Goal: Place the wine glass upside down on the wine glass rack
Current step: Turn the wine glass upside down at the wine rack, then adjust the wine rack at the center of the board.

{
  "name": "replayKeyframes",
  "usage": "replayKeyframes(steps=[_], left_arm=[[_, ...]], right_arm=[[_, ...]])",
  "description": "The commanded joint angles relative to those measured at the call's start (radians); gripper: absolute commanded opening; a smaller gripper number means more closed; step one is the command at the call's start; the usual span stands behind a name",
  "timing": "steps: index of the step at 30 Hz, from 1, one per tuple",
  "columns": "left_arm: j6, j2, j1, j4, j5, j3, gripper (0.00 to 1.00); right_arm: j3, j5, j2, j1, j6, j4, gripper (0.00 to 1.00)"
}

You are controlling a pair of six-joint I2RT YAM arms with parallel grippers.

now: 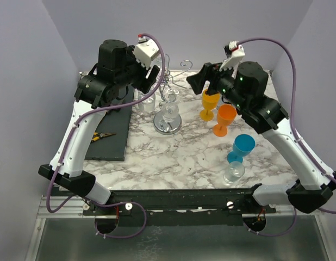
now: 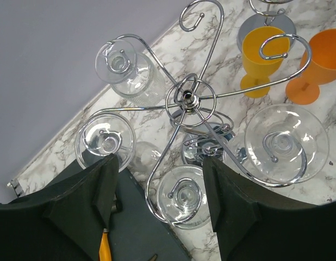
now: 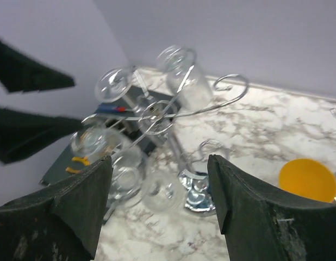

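The chrome wine glass rack (image 1: 167, 124) stands at the back middle of the marble table. It also shows in the left wrist view (image 2: 187, 98) and the right wrist view (image 3: 157, 114). Several clear wine glasses hang upside down on its arms, one directly under my left gripper (image 2: 184, 196). Two hooks are bare. My left gripper (image 1: 153, 77) (image 2: 160, 163) hovers above the rack, open and empty. My right gripper (image 1: 198, 79) (image 3: 160, 162) is open and empty to the right of the rack. A clear glass (image 1: 234, 172) stands upright at the front right.
A yellow glass (image 1: 210, 100), an orange glass (image 1: 225, 117) and a blue glass (image 1: 243, 145) stand right of the rack. A dark slate mat (image 1: 111, 144) with yellow-handled pliers (image 1: 103, 136) lies at the left. Walls close in behind and on both sides.
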Motion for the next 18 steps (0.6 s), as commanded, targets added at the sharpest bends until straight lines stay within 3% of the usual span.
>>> replayKeyframes(steps=[1,10,18], left_arm=[[0.011,0.023,-0.006,0.021,0.036,0.019,0.68],[0.048,0.039,-0.014,0.058,0.074,-0.026,0.64],[0.074,0.07,-0.025,0.066,0.062,-0.044,0.63]], right_arm=[[0.129,-0.015,0.141,-0.129,-0.025,-0.091,0.77],[0.364,-0.228,0.437,-0.306,0.006,-0.05,0.77],[0.354,-0.456,0.53,-0.378,0.172,0.101,0.77]])
